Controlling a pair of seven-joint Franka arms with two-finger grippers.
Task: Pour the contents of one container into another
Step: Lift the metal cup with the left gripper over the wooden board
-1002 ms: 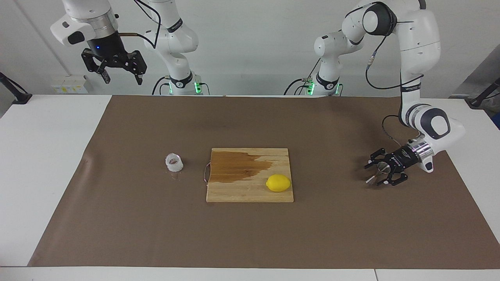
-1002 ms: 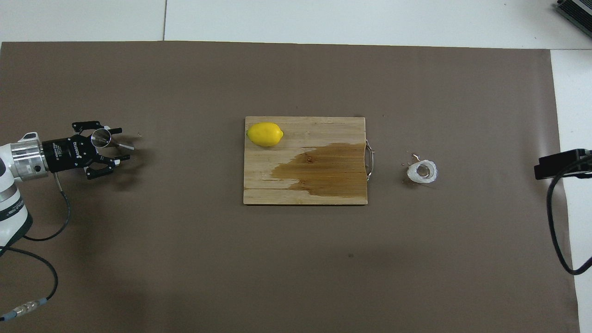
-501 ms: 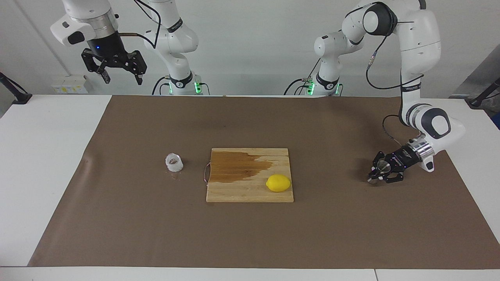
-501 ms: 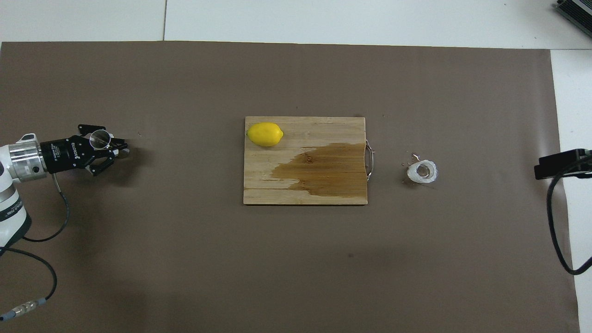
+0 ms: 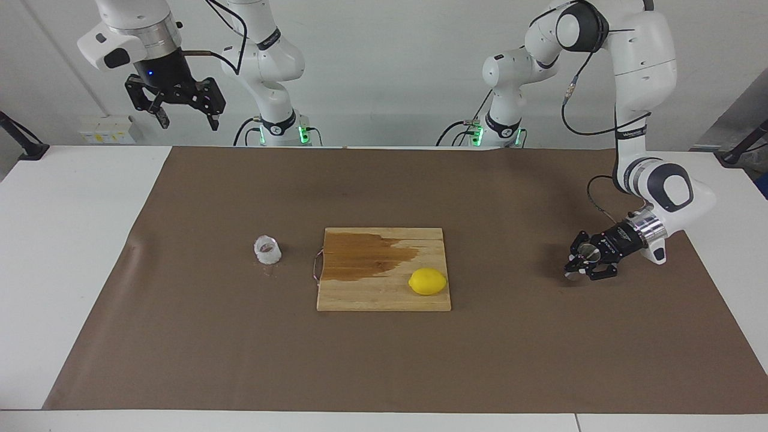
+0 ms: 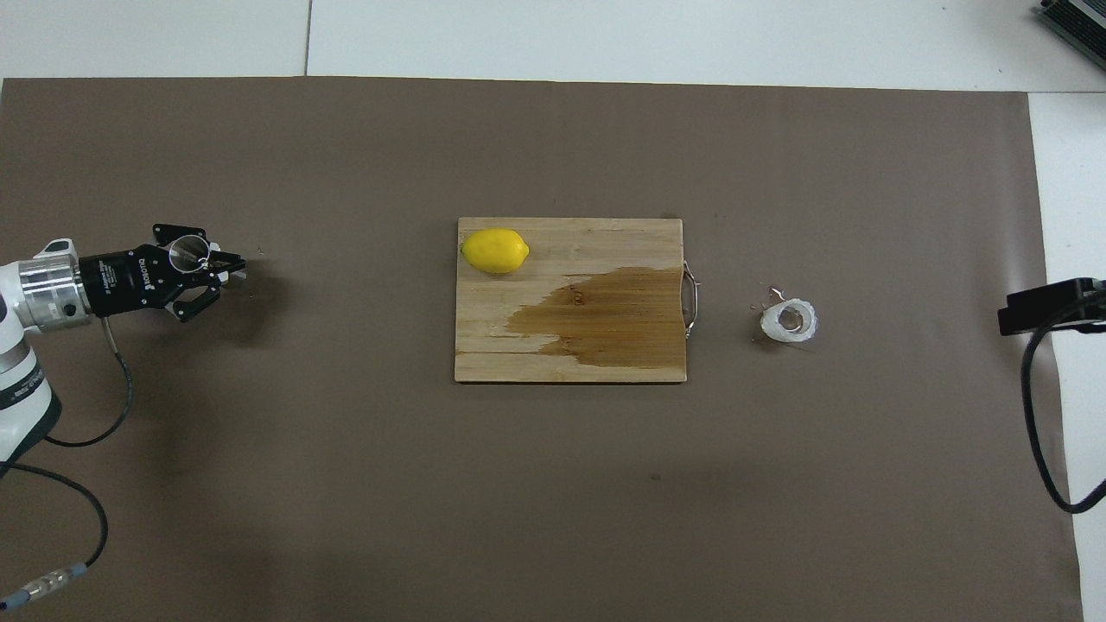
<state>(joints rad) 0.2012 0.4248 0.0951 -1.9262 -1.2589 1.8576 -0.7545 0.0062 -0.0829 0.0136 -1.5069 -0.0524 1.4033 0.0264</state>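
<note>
The left tool (image 6: 226,269) grips the steel jigger (image 6: 187,250); the glass cup (image 6: 789,320) stands beside the cutting board (image 6: 605,345).

Glass cup (image 5: 267,249) (image 6: 789,320): small, squat, whitish faceted sides, upright on brown mat toward right arm's end, just beside cutting board's (image 5: 384,294) handle; steel jigger (image 5: 590,256) (image 6: 187,251): shiny, mouth up, toward left arm's end

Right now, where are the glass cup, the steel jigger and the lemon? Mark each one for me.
glass cup (image 5: 267,249): facing view, on its whitish faceted side.
steel jigger (image 6: 187,250): overhead view, on its open upper mouth, within the left gripper's links.
lemon (image 5: 428,281): facing view, middle of its yellow skin, on the board.
</note>
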